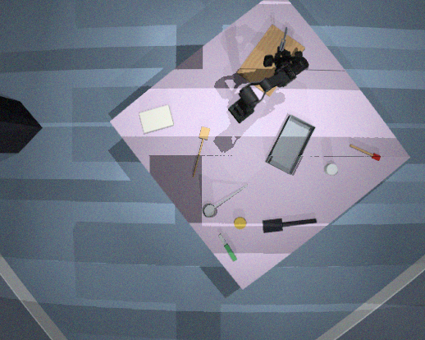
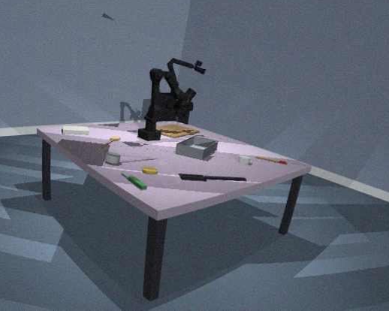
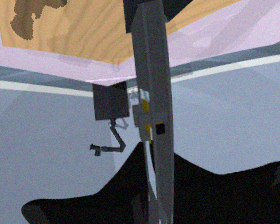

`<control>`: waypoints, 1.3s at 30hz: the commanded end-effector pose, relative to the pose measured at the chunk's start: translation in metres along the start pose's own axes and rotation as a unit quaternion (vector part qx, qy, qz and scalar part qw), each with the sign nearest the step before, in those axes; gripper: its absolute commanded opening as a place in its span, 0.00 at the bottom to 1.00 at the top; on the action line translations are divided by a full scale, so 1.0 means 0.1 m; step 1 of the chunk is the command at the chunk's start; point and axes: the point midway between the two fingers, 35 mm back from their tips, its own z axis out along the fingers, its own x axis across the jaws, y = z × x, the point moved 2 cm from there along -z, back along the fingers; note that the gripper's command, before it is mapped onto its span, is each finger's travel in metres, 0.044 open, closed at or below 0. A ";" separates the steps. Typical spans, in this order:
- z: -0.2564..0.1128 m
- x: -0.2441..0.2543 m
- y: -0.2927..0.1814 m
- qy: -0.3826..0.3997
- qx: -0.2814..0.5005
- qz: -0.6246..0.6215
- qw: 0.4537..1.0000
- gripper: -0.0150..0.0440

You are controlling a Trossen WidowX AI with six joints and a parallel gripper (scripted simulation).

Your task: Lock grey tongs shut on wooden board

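My gripper (image 1: 281,52) (image 3: 147,146) is shut on the grey tongs (image 1: 284,39) (image 3: 155,75) and holds them in the air over the wooden board (image 1: 262,48) (image 2: 175,130) (image 3: 90,35). In the wrist view the two arms of the tongs run close alongside each other, with a yellow part and a small black square near the middle. A dark block shows at the top end of that view. Which end points up, and whether the lock is engaged, I cannot tell. In the exterior view the tongs cannot be made out. The roasting tin (image 1: 277,138) (image 2: 190,151) holds no tongs.
A white cup (image 1: 331,168) and a red-tipped brush (image 1: 376,156) lie right of the tin. A ladle (image 1: 209,210), yellow disc (image 1: 239,222), black spatula (image 1: 272,225), green-handled knife (image 1: 230,252), wooden turner (image 1: 204,133) and cream block (image 1: 156,119) lie farther off.
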 end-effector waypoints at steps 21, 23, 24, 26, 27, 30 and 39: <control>0.30 0.14 0.05 0.007 -0.125 0.048 0.991 0.00; 0.33 0.15 0.06 0.007 -0.144 0.052 0.988 0.00; 0.35 0.16 0.06 0.008 -0.154 0.054 0.987 0.00; 0.38 0.16 0.07 0.008 -0.173 0.058 0.983 0.00; 0.40 0.16 0.08 0.008 -0.183 0.059 0.981 0.00; 0.44 0.17 0.09 0.009 -0.213 0.063 0.975 0.00; 0.54 0.15 0.13 0.009 -0.305 0.063 0.950 0.00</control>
